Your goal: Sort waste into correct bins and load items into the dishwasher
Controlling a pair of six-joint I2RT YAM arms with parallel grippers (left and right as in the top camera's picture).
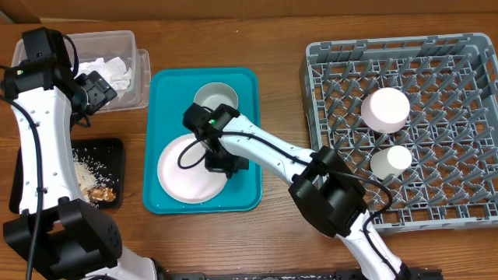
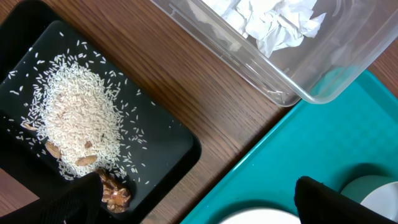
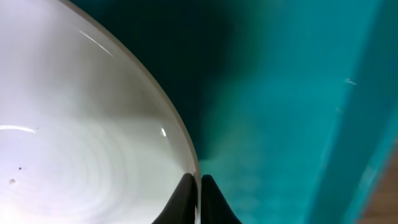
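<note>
Right tool (image 3: 198, 184) pinched shut on rim of lg white plate (image 3: 81, 143), flat in teal tray (image 3: 280, 124); left tool (image 2: 198, 186) wide, empty.

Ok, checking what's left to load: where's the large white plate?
In the overhead view, the plate lies on the teal tray, left of centre, just below the bowl, with the right gripper shut on its right rim.

A brown wood-grain table (image 1: 280, 47) fills the scene under soft, even light from above, its grain running left to right and shadows on it faint. A paler tan band (image 1: 233, 9) runs along the table's far edge.
</note>
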